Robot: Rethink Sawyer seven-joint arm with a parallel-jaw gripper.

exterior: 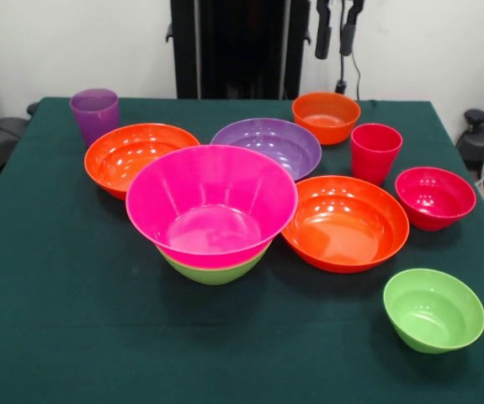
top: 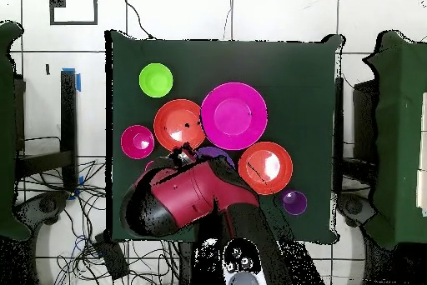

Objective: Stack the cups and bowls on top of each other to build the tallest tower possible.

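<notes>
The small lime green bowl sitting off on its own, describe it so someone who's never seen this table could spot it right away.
Start at the big hot pink bowl nested on a green one at the middle of the dark green table. In the front view, go right past the wide orange bowl toward the near right corner, where the small lime green bowl stands. It touches nothing, and it is the only green bowl standing empty.

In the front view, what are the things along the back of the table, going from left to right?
Purple cup → orange bowl → purple bowl → small orange bowl → red-pink cup → red-pink bowl.
</notes>
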